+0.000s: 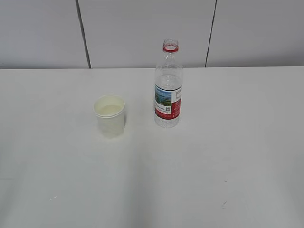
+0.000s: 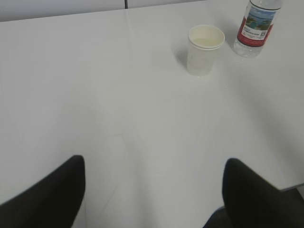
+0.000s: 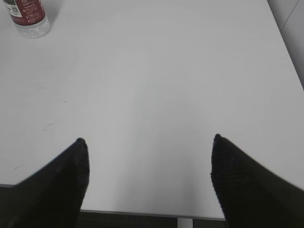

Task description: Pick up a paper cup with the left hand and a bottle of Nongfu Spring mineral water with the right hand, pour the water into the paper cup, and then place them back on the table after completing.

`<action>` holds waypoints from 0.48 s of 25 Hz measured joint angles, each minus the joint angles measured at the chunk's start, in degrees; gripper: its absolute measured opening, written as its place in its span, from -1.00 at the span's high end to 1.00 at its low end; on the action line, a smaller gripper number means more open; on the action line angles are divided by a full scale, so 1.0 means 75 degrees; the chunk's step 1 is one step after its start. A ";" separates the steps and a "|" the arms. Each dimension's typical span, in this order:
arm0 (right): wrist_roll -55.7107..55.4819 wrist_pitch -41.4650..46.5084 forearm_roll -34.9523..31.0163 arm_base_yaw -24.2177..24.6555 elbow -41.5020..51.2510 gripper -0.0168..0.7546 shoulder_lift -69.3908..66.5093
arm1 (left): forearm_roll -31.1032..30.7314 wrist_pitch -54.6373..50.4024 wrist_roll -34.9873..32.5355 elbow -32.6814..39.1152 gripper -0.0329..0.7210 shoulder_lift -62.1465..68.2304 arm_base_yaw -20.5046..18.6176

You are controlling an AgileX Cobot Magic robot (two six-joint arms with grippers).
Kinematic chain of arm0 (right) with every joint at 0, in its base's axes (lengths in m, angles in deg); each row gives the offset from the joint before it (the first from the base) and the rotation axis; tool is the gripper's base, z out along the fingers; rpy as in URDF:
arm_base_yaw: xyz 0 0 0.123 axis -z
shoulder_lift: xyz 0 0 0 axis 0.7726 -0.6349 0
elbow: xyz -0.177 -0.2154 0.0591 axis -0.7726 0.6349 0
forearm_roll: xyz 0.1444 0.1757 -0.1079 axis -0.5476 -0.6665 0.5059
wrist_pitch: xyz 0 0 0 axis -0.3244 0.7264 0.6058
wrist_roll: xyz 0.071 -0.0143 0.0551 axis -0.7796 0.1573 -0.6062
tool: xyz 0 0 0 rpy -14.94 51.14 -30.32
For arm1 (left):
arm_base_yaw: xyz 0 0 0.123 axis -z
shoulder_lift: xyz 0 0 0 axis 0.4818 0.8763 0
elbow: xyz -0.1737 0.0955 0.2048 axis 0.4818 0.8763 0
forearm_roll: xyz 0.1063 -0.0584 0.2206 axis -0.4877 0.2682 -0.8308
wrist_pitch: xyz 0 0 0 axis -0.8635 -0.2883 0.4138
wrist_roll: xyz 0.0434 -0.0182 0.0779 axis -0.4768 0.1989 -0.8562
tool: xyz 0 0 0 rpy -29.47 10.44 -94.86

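Note:
A white paper cup (image 1: pixel 109 115) stands upright on the white table (image 1: pixel 213 156), with pale liquid inside. It also shows in the left wrist view (image 2: pixel 204 49). To its right stands an uncapped clear bottle (image 1: pixel 168 86) with a red neck ring and red-and-blue label, nearly empty. The bottle shows at the top right of the left wrist view (image 2: pixel 256 26) and the top left of the right wrist view (image 3: pixel 28 18). My left gripper (image 2: pixel 154 166) is open and empty, well back from the cup. My right gripper (image 3: pixel 148 147) is open and empty, near the table's front edge. Neither arm shows in the exterior view.
A grey panelled wall (image 1: pixel 142 28) runs behind the table. The table's front edge (image 3: pixel 142 213) lies just under the right gripper, and its right edge (image 3: pixel 285 42) shows at the upper right. Faint scuff marks (image 3: pixel 52 124) lie on the tabletop.

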 joint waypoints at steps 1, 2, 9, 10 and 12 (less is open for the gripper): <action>0.0000 0.0000 0.0000 0.0000 0.0000 -0.58 0.0000 | 0.0000 0.0000 0.0000 0.0000 -0.52 0.0000 0.0000; 0.0000 0.0000 0.0000 0.0000 0.0000 -0.58 0.0000 | 0.0000 0.0000 0.0000 0.0000 -0.52 0.0000 0.0000; 0.0000 -0.0007 0.0000 0.0000 0.0000 -0.57 0.0000 | 0.0014 0.0000 0.0000 0.0000 -0.49 0.0000 -0.0496; 0.0000 -0.0007 0.0000 0.0000 0.0000 -0.57 0.0000 | 0.0014 0.0000 0.0000 0.0000 -0.48 0.0000 -0.0616; 0.0000 -0.0007 0.0000 0.0000 0.0000 -0.57 0.0000 | 0.0014 0.0000 0.0000 0.0000 -0.47 0.0000 -0.0869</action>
